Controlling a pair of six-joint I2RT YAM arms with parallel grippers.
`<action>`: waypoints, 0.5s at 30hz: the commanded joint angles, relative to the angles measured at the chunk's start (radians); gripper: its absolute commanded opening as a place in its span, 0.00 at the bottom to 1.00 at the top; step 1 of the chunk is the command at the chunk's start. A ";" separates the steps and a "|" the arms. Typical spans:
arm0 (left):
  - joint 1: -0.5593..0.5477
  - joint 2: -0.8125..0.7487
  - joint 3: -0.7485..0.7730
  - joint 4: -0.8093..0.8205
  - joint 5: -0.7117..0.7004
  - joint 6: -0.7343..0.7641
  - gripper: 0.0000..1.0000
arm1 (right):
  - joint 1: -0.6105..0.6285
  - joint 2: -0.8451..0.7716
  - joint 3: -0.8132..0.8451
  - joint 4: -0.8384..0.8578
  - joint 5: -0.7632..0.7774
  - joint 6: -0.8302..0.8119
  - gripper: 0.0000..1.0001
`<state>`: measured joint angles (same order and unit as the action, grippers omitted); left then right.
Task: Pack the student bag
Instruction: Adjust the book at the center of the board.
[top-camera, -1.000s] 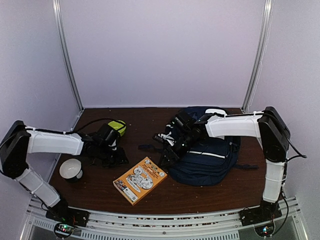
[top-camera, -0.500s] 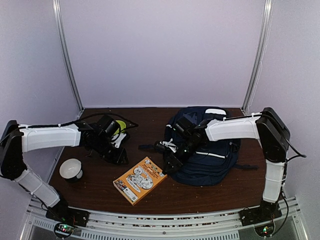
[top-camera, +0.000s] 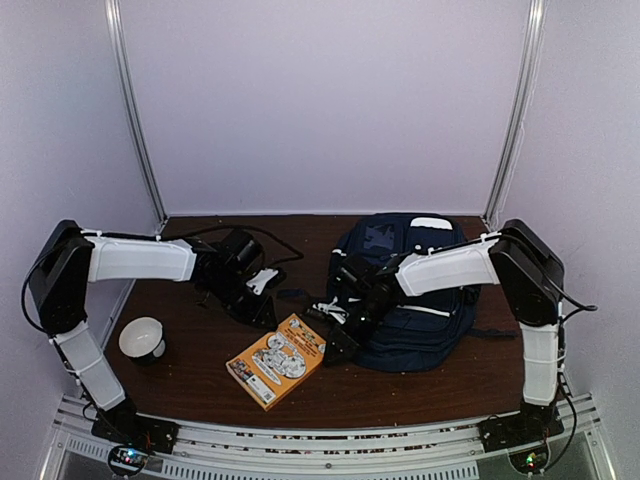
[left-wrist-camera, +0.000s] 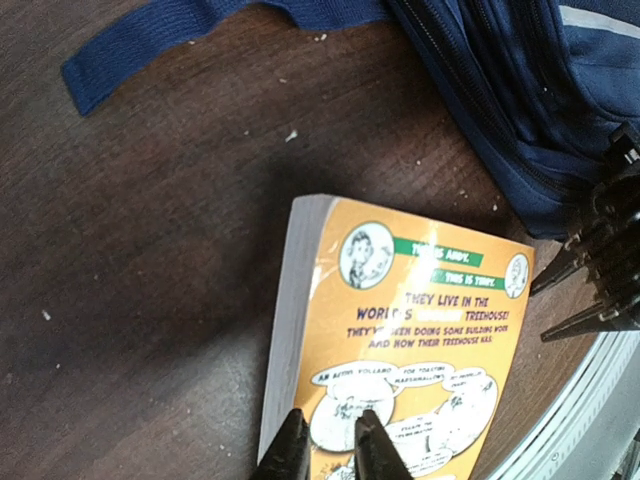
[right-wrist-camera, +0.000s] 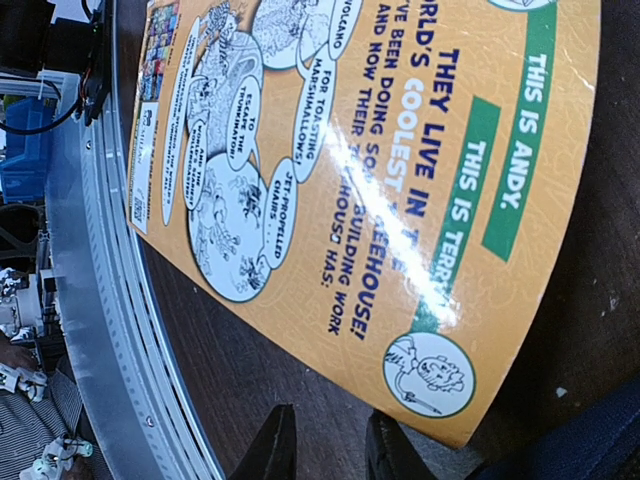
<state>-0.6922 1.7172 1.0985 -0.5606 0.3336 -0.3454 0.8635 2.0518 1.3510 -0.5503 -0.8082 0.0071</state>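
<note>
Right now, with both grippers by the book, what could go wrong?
1. The left gripper and right gripper crowd one book; the arms could knock together.
2. The book lies flat on the table and both jaws are only narrowly open; they may shove it toward the near edge rather than lift it.
3. A loose strap of the bag lies near the book and could snag.

Left gripper now nearer desk middle, over book; right gripper off bag, at book's corner; both jaws narrower.
</note>
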 joint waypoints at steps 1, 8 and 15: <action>-0.001 0.019 0.032 0.031 0.038 0.028 0.17 | 0.001 0.029 0.015 -0.005 -0.002 0.001 0.25; -0.001 0.042 0.033 0.007 0.006 0.047 0.27 | 0.000 0.051 0.028 -0.013 -0.011 0.001 0.25; -0.002 0.052 0.019 0.007 0.036 0.053 0.23 | 0.002 0.062 0.033 -0.014 -0.009 0.003 0.25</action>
<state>-0.6922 1.7580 1.1076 -0.5556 0.3454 -0.3111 0.8635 2.0758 1.3712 -0.5610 -0.8303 0.0071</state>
